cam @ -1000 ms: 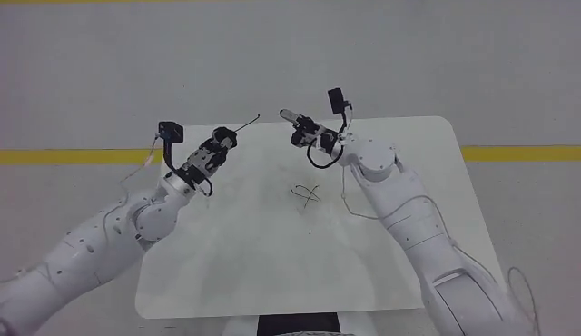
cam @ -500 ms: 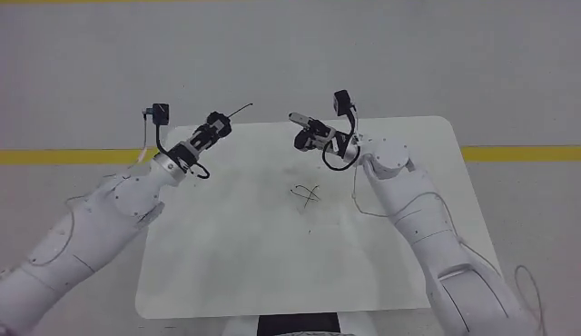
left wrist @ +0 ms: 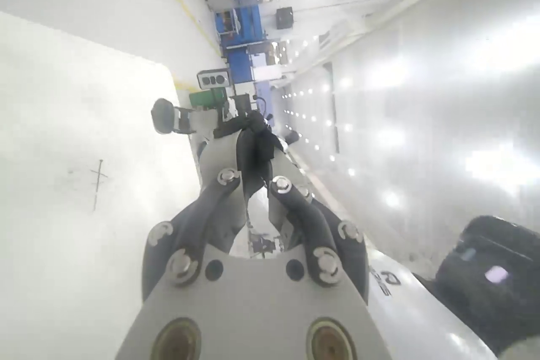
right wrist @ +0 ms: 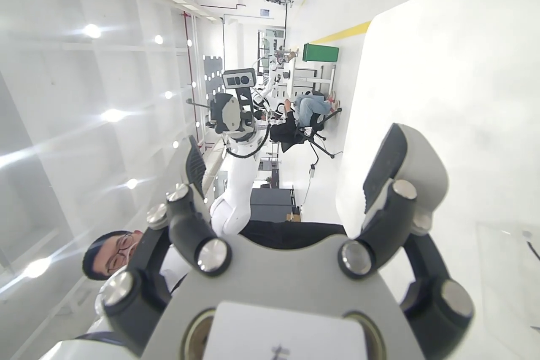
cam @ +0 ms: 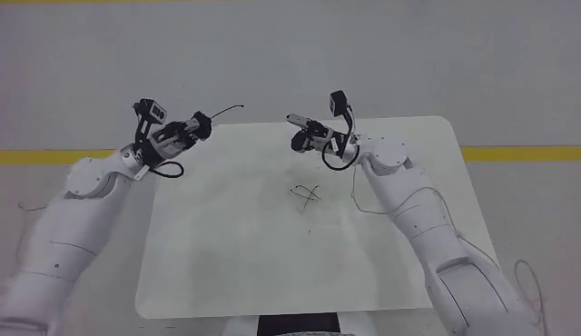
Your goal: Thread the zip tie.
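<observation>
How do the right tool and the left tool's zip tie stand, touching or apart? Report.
Apart. Top view: the zip tie juts from the left tool, with a clear gap to the right tool.

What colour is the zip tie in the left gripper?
Black. The thin plastic zip tie in the left gripper shows best in the top view.

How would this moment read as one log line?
left end effector: shut on zip tie | right end effector: open, empty | black strips: crossed on table | threading: not yet done
</observation>
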Action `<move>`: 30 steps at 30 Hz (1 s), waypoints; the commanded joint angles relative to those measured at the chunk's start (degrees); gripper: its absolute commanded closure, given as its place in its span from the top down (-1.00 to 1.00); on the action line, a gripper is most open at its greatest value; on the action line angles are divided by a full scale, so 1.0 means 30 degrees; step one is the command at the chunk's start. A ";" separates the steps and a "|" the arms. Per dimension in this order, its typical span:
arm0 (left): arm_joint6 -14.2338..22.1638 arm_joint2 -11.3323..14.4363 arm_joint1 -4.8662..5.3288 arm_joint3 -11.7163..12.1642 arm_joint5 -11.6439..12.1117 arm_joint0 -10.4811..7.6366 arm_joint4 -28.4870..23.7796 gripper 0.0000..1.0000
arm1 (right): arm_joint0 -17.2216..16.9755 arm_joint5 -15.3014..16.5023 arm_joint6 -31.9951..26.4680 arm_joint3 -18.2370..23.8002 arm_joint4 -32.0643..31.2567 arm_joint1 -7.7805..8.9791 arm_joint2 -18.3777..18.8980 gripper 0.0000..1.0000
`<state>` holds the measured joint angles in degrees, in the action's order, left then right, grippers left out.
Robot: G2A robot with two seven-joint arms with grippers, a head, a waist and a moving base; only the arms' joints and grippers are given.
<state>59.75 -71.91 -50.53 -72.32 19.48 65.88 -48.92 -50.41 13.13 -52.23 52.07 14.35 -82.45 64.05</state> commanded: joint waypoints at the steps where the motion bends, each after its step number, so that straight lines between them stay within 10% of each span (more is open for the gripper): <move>1: 0.1957 -0.0956 -0.0553 0.0400 0.0000 0.0168 0.0360 -1.00 | -0.0010 -0.0024 -0.0032 -0.0006 0.0062 -0.0002 0.0014 1.00; 14: 0.2641 -0.0870 -0.0657 0.0282 -0.1064 0.0723 0.0170 -1.00 | -0.0339 0.0495 -0.1501 0.0177 0.1743 -0.0059 -0.0016 1.00; 25: 0.3743 -0.0313 -0.0824 0.0665 -0.1377 0.0830 -0.0361 -1.00 | 0.1353 0.2082 -0.4010 -0.2448 0.4617 -0.0943 -0.1762 1.00; 27: 0.3721 -0.0277 -0.0840 0.0723 -0.1343 0.0810 -0.0265 -1.00 | 0.1598 0.2116 -0.4338 -0.2789 0.5010 -0.1090 -0.1963 0.00; 30: 0.3698 -0.0233 -0.0863 0.0847 -0.1322 0.0764 -0.0171 -1.00 | 0.1812 0.2116 -0.4729 -0.3064 0.5258 -0.1231 -0.2106 -0.22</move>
<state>70.84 -72.65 -53.10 -69.89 15.55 68.21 -49.46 -45.11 19.50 -66.07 43.07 29.90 -86.03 57.80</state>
